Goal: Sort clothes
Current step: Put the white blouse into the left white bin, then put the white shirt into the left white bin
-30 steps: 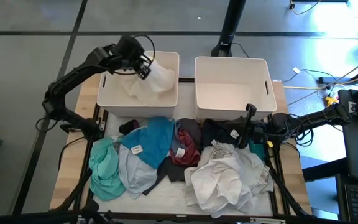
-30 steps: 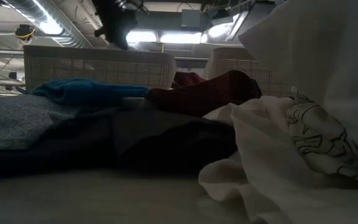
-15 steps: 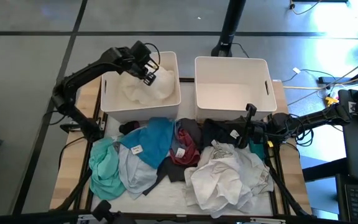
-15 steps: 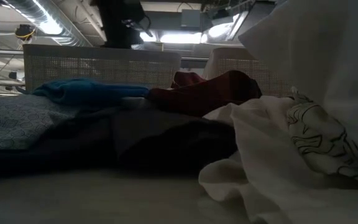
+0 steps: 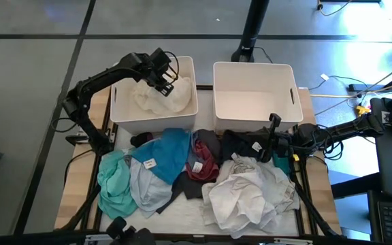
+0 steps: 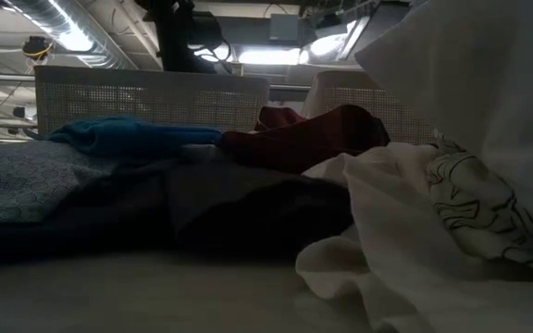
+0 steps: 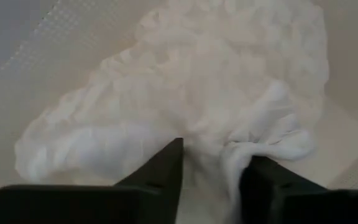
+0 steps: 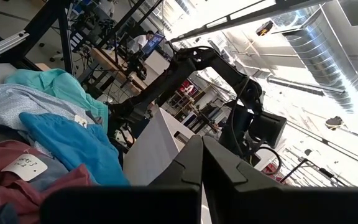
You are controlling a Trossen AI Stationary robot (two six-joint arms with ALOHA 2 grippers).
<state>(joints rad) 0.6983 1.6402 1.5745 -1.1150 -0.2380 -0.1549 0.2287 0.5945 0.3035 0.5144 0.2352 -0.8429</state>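
Note:
My left gripper (image 5: pixel 164 82) (image 7: pixel 215 158) hangs open inside the left white bin (image 5: pixel 119 109), pointing steeply down. A white garment (image 5: pixel 156 99) (image 7: pixel 185 93) lies crumpled on the bin's floor, and one fold of it runs up between the fingers. On the table in front of the bins the clothes lie in a heap: teal-green (image 5: pixel 114 182), pale grey-blue (image 5: pixel 148 189), bright blue (image 5: pixel 172 153), dark red (image 5: pixel 199 162), black (image 5: pixel 240 146) and patterned white (image 5: pixel 249 197). My right gripper (image 5: pixel 273 122) (image 8: pixel 202 152) is shut and empty above the black garment. My left gripper has its two fingers on either side of a fold of the white garment (image 7: pixel 232 171), coming from above. I cannot tell whether the fingers touch the cloth. The garment lies slack on the bin's floor.
The right white bin (image 5: pixel 254 102) stands beside the left one at the table's far side. A dark stand (image 5: pixel 250 34) rises behind the bins. Cables and equipment lie off the table's right edge.
My left gripper has gone down into the left bin and tipped more steeply downward. The white garment, which hung from it over the bin's right side, has sunk and now lies spread on the bin's floor.

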